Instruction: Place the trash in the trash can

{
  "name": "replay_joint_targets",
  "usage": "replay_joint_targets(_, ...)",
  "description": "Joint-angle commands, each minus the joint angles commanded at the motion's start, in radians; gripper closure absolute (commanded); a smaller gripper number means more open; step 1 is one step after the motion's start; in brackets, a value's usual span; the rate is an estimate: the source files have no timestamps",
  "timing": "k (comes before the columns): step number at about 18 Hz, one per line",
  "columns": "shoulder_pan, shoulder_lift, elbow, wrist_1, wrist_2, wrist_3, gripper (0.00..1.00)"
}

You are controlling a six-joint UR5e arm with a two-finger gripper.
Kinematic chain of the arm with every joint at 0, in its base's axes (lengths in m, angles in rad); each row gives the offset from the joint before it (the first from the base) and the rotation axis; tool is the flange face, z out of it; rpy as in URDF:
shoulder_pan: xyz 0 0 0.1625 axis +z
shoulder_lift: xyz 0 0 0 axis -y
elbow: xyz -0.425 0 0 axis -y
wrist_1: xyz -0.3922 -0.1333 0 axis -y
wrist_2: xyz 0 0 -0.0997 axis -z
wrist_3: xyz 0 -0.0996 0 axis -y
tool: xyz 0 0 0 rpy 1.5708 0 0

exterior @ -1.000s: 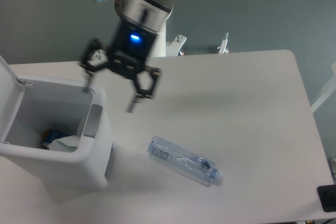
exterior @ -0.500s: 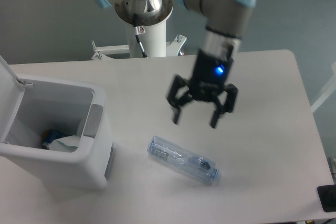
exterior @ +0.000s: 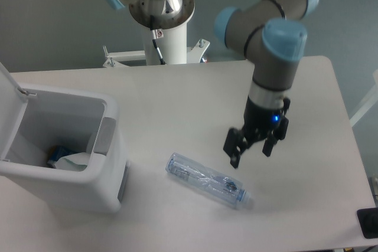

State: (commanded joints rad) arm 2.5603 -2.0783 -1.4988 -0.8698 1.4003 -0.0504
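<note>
Just below the spread, empty jaws, crushed bottle [exterior: 207,180] on table [exterior: 177,104]

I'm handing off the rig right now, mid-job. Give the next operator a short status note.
Gripper: open, empty, hanging over the table above the plastic bottle's cap end.
Plastic bottle: lying flat on the table, right of the trash can, not grasped.
Trash can: lid up; white paper wrapper already inside, beside something blue.
Done: wrapper binned.
Left: close the fingers on the bottle, carry it to the trash can, drop it in.
</note>
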Motion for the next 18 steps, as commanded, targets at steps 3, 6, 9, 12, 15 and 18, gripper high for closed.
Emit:
replay_joint_targets(3,-0.017,-0.028,0.015,-0.002,0.022,-0.045,0.0)
replay_joint_targets(6,-0.037,-0.045,0.011,-0.002,0.075,-0.049,0.0)
replay_joint_targets(9,-0.064,-0.065,0.014,-0.002,0.132,-0.065,0.0)
replay_joint_targets(12,-0.103,-0.081,0.0,-0.009,0.189,-0.091,0.0)
replay_joint_targets(15,-0.112,-0.091,-0.001,-0.009,0.204,-0.106,0.03)
replay_joint_targets(18,-0.123,-0.112,-0.009,-0.009,0.25,-0.129,0.07)
